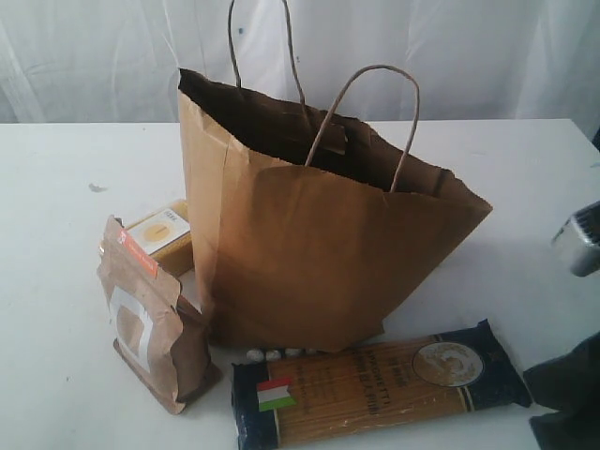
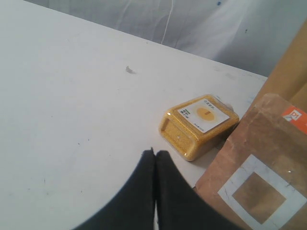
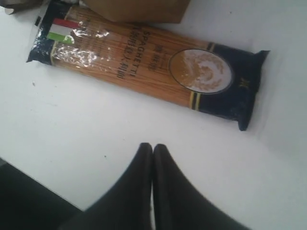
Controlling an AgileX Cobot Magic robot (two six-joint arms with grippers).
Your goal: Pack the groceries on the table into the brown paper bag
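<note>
White table w/ brown paper bag standing open; spaghetti packet just in front of bag, kraft pouch & yellow-grain bottle beside it, all unpacked, bag's inside unseen; left gripper & right gripper pinched together, empty.

Paper bag on table; pouch, bottle left of it; spaghetti packet before it.
</note>
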